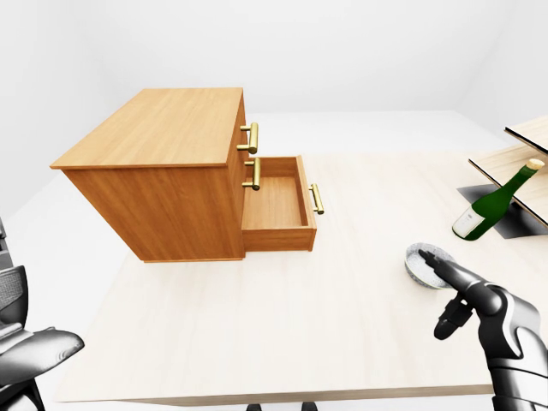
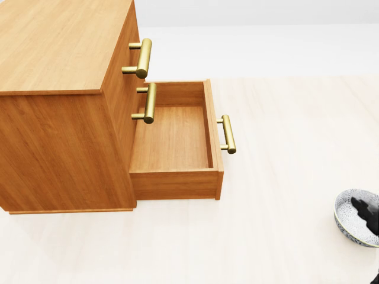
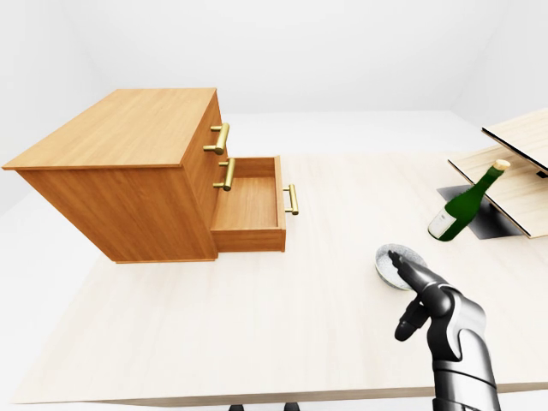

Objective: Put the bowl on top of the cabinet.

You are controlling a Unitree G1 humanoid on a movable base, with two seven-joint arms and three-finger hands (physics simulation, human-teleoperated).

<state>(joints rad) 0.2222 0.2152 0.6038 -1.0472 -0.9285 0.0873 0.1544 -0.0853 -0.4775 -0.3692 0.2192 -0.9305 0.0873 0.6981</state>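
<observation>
1. Dark metal right hand (image 3: 425, 294) reaches over the bowl with its fingers spread apart. One finger (image 3: 409, 270) lies across the rim, and the hand grips nothing.
2. Patterned bowl (image 2: 348, 220) stands upright, mouth up. It is round, with no long axis, and sits on the pale table (image 3: 257, 325) at the right of the head view.
3. Bare tabletop separates it from the wooden cabinet (image 3: 120, 137), well apart to the left, whose bottom drawer (image 3: 248, 205) is pulled out.
4. Green bottle (image 3: 462, 205) leans farther right.

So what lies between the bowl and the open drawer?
Only bare table between bowl and drawer, seen clearly in the left-eye view.
</observation>
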